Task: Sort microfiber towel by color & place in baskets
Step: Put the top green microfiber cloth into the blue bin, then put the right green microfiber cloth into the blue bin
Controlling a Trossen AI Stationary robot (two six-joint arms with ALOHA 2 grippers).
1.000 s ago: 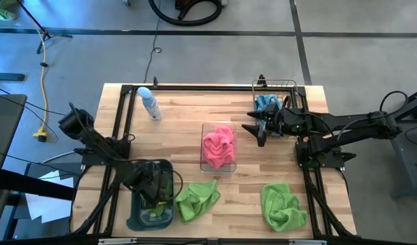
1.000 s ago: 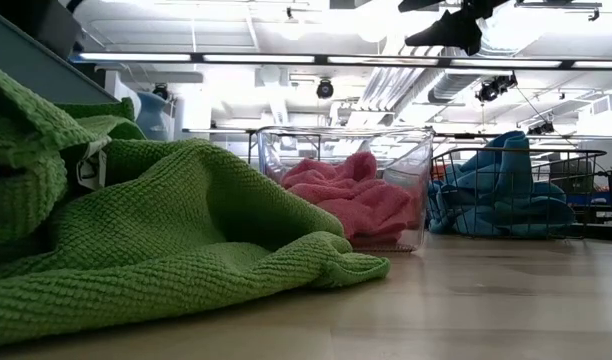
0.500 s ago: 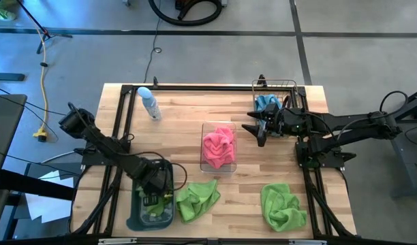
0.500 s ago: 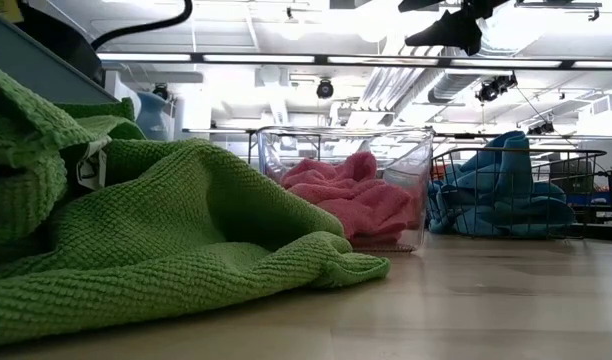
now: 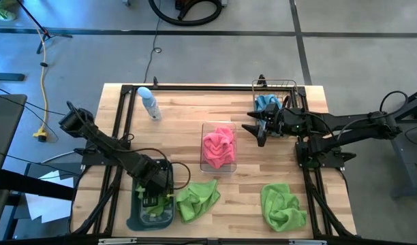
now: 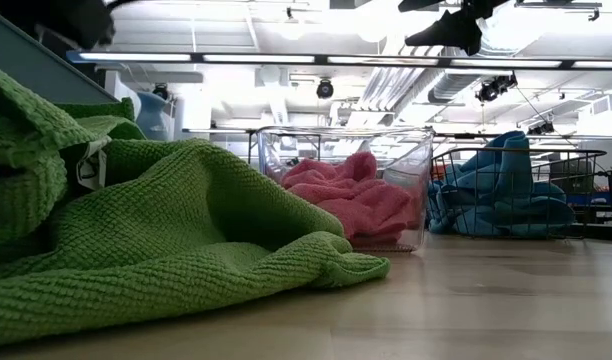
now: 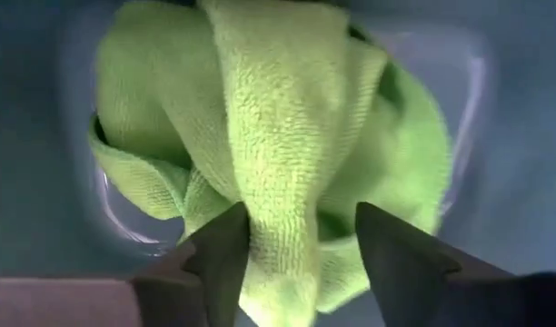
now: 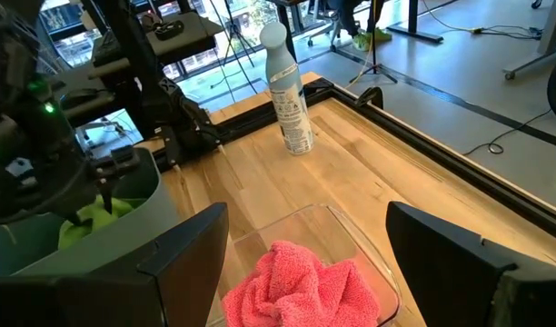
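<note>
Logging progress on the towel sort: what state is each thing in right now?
Left gripper: open, over the grey tub.
Right gripper: open, waiting beside the wire basket.
Grey tub: holds a green towel.
Clear bin: holds pink towels.
Wire basket: holds blue towels.
Two green towels: loose on the table.
Bottle: upright.

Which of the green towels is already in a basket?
The one in the grey tub, under the left gripper, whose fingers stand open around a fold of it. The other two lie on the table.
</note>
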